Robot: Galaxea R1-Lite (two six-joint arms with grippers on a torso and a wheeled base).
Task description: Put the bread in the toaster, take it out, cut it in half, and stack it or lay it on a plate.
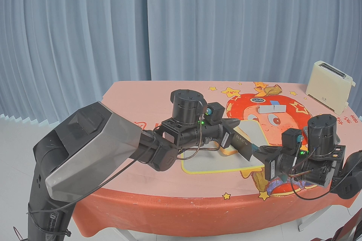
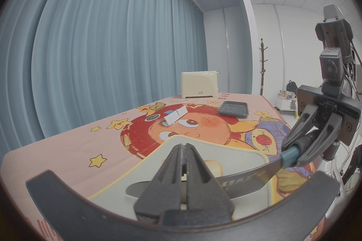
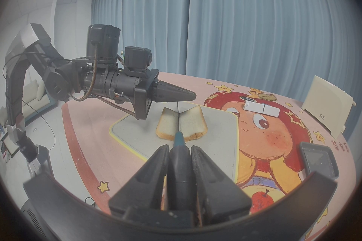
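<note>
While right tool [image 3: 177,148] pinches knife [image 1: 241,145], blade lies across bread [image 3: 193,123] — tip toward pressed-together left tool [image 3: 190,95].

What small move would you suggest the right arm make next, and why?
Probably press the knife straight down through the bread. The right gripper holds it with the blade across the bread's middle on the board, the bread looks to be in one piece, and the shut left gripper is close beside it.
</note>
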